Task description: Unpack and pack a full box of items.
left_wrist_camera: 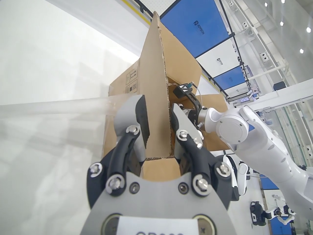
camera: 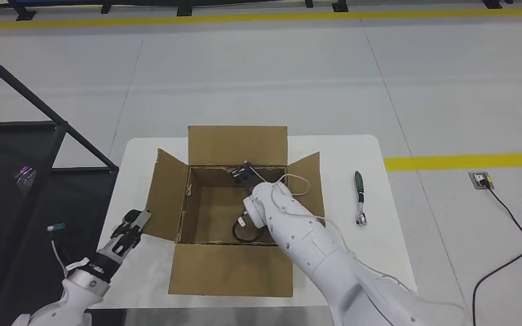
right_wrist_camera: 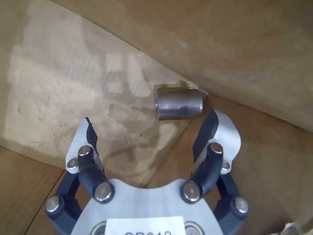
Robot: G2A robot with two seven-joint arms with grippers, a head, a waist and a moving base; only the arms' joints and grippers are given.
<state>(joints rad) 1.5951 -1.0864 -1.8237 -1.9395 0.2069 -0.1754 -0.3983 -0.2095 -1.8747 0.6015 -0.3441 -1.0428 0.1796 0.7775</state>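
Note:
An open cardboard box (camera: 232, 270) stands on the white table (camera: 347, 155). My right arm is lowered into it. Inside, my right gripper (right_wrist_camera: 149, 117) is open, its fingertips (right_wrist_camera: 210, 121) just short of a small grey metal cylinder (right_wrist_camera: 179, 103). That cylinder lies on its side in a corner of the box floor (right_wrist_camera: 61, 74). At the box's left side, my left gripper (left_wrist_camera: 158, 121) is part open around the raised left flap (left_wrist_camera: 156, 79); it sits at the flap's near corner (camera: 139, 222).
A slim metal hand tool (camera: 359, 198) with a dark handle lies on the table right of the box. The box's four flaps stand open. A black frame (camera: 37, 122) stands off the table's left edge. The right arm (left_wrist_camera: 234, 125) crosses over the box rim.

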